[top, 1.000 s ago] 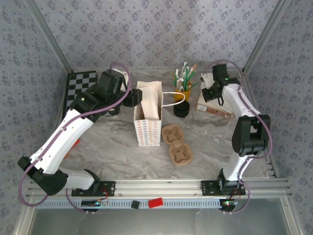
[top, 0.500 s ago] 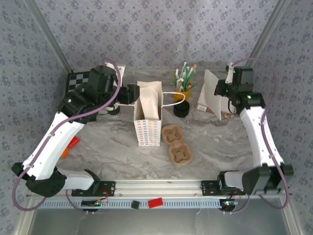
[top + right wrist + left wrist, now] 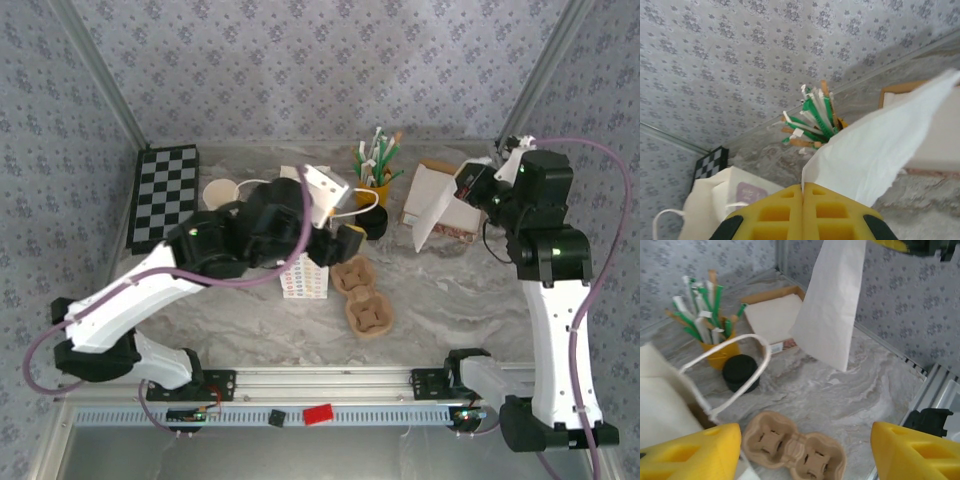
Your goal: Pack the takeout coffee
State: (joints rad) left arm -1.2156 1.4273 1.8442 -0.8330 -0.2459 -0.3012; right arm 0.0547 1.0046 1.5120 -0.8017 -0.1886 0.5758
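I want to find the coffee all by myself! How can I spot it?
Find the white dotted paper bag mid-table. Its looped handle reaches toward a yellow pot of green and white straws; the small dark cup with a round black lid stands just beside that pot. It is the only low black thing there: its neighbours are yellow, white or tan.

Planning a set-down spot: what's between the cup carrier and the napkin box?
Bare marble tabletop, seen in the left wrist view, between cup carrier and napkin box. The hanging napkin sits just beside that stretch.
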